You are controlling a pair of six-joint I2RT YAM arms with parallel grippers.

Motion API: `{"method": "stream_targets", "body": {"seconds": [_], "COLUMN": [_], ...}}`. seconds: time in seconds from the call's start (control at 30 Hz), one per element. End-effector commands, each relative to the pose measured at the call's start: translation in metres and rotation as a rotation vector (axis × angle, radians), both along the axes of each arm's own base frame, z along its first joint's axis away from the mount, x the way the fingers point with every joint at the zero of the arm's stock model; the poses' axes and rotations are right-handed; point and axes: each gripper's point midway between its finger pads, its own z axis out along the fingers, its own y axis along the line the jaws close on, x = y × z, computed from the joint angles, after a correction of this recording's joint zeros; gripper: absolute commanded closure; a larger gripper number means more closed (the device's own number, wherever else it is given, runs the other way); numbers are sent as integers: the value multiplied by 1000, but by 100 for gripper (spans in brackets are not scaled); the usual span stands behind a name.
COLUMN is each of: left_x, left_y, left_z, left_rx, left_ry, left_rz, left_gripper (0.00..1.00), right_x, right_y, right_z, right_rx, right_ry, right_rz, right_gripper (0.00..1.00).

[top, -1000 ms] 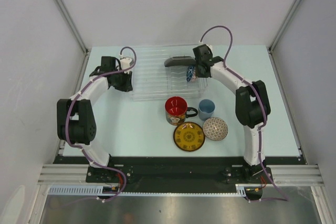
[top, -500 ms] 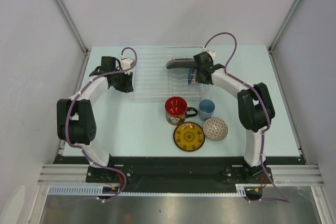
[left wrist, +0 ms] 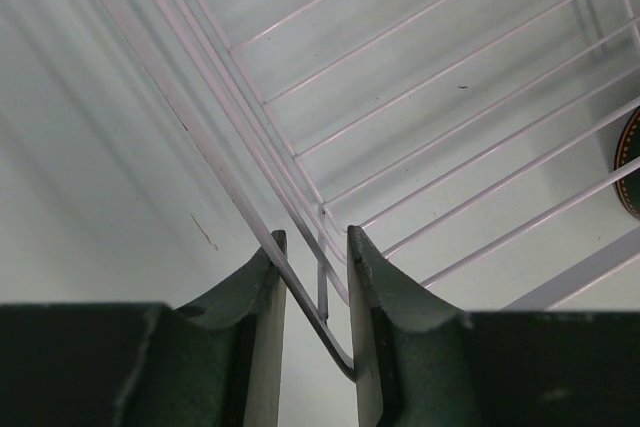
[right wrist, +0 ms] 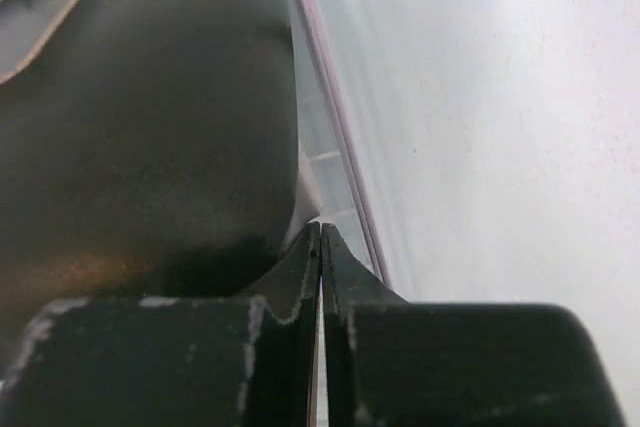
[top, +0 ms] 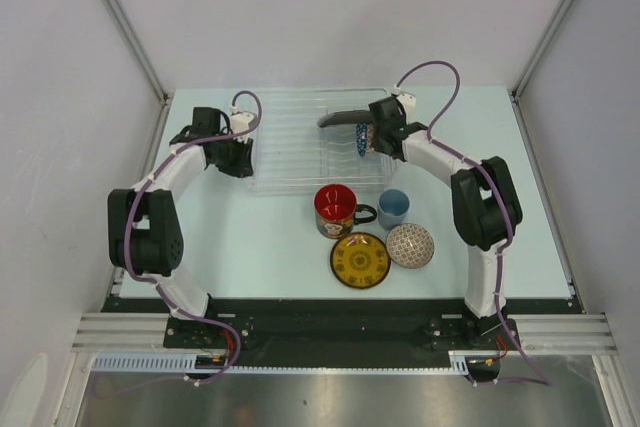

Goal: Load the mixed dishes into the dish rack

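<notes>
The dish rack (top: 290, 142), clear plastic with thin ribs, lay at the far middle of the table (top: 250, 237). In its right half the black square plate (top: 345, 117) stood on edge, tilted, its top reaching toward the far rim. The other four dishes sat on the table in front of the rack's right end, outside it. The red mug (top: 335, 209) stood upright just beside the near rim with its black handle pointing right. The light-blue cup (top: 393, 208) was right next to that handle. Nearer the arms lay the yellow saucer (top: 360, 260), flat, with the speckled brown-white bowl (top: 410, 245) at its right side, the two close or touching. The right gripper (top: 368, 137) hung over the rack's right end at the plate's right edge. In its wrist view the right gripper (right wrist: 320, 237) had both fingers pressed together with nothing between them, and the dark face of the plate (right wrist: 150, 97) filled the space just left of them, by the rack's clear wall. Across the rack, the left gripper (top: 243, 152) sat at the left rim. From its own camera the left gripper (left wrist: 312, 242) straddled the rack's (left wrist: 400, 147) rim wire at a corner, its fingers (left wrist: 260, 287) narrowly apart and closed in on that wire, which ran slantwise between them.
</notes>
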Motion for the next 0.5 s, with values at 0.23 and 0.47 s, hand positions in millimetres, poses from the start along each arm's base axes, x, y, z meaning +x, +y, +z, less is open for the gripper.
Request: {"method": "stream_targets", "body": {"seconds": [0.23, 0.47], "left_x": [-48, -53], "left_y": [-34, -35], "left_z": [13, 13], "left_rx": [-59, -66], "left_ry": [56, 66], "left_rz": [-329, -349], "left_gripper": [71, 72], "right_x": [34, 45], "right_y": [46, 48], "right_z": [-5, -5], "right_rx": [221, 217], "right_ry": [-106, -126], "right_rz": [-29, -43], "right_gripper": [100, 100]}}
